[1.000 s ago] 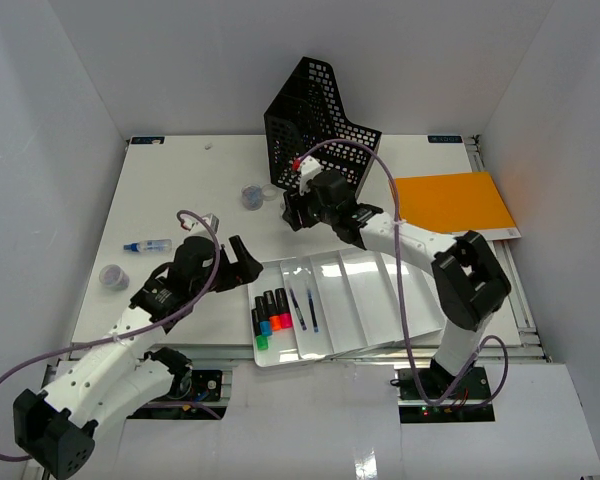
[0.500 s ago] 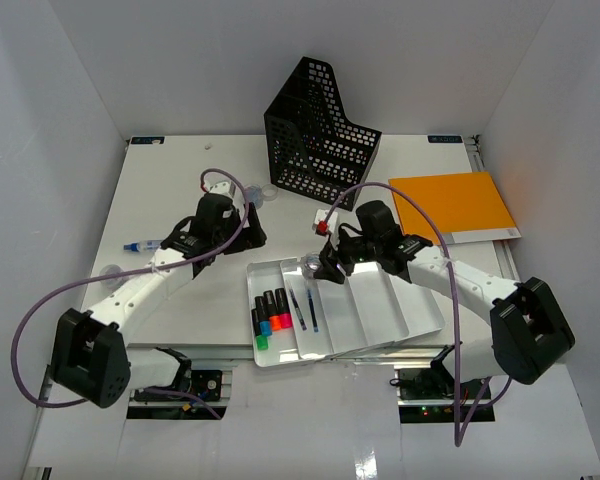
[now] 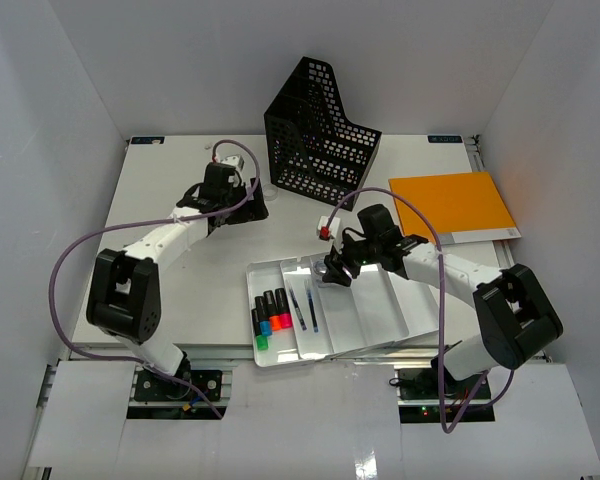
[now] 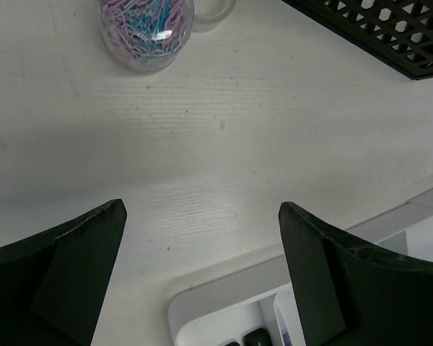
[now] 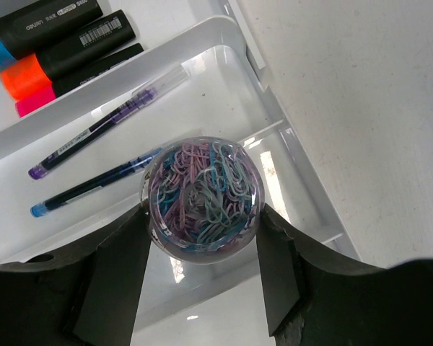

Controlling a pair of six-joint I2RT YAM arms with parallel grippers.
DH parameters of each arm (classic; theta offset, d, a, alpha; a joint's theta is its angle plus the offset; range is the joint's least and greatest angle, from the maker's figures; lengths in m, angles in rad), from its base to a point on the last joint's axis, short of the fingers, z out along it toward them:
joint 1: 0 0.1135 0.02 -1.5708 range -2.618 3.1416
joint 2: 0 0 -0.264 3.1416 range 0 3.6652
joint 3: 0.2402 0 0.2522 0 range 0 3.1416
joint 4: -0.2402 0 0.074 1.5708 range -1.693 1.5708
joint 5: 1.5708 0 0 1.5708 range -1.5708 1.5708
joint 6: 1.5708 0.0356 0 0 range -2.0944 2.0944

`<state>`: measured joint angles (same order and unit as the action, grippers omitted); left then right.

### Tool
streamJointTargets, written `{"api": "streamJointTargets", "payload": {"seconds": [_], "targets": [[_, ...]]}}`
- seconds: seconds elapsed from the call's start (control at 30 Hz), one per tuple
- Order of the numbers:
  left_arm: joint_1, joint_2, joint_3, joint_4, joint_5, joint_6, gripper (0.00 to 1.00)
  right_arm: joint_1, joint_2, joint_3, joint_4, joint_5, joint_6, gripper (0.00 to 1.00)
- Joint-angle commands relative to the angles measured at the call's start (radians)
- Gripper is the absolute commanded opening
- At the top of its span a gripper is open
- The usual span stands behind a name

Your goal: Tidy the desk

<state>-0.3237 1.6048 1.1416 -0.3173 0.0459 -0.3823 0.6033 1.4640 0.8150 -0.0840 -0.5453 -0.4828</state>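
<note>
**Tidying under way**

Gripping clear round jar of coloured paper clips [image 5: 203, 198] in right gripper [image 5: 202, 216], over white compartmented tray [image 5: 224, 79] on flat white bench [image 5: 361, 108]. Probably light, rigid, slick; best pinched across its sides. With left gripper [image 4: 202, 209] open, empty, near second clip jar [image 4: 147, 29].

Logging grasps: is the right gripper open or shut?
Right gripper shut on the clear round container of coloured paper clips: its fingers press both sides, over the white compartmented tray.
</note>
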Motion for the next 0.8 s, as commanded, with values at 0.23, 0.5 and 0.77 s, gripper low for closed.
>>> {"api": "streamJointTargets", "payload": {"seconds": [0.23, 0.5, 0.77], "targets": [[0.006, 0.222, 0.273, -0.087, -0.093, 0.073, 0.98, -0.038, -0.006, 0.011, 0.012, 0.016, -0.021, 0.14], [0.005, 0.335, 0.381, -0.117, -0.107, 0.08, 0.98, -0.051, -0.002, 0.001, 0.007, 0.007, -0.033, 0.22], [0.005, 0.411, 0.452, -0.137, -0.126, 0.09, 0.98, -0.056, -0.033, 0.005, 0.0, 0.01, -0.037, 0.9]]}}
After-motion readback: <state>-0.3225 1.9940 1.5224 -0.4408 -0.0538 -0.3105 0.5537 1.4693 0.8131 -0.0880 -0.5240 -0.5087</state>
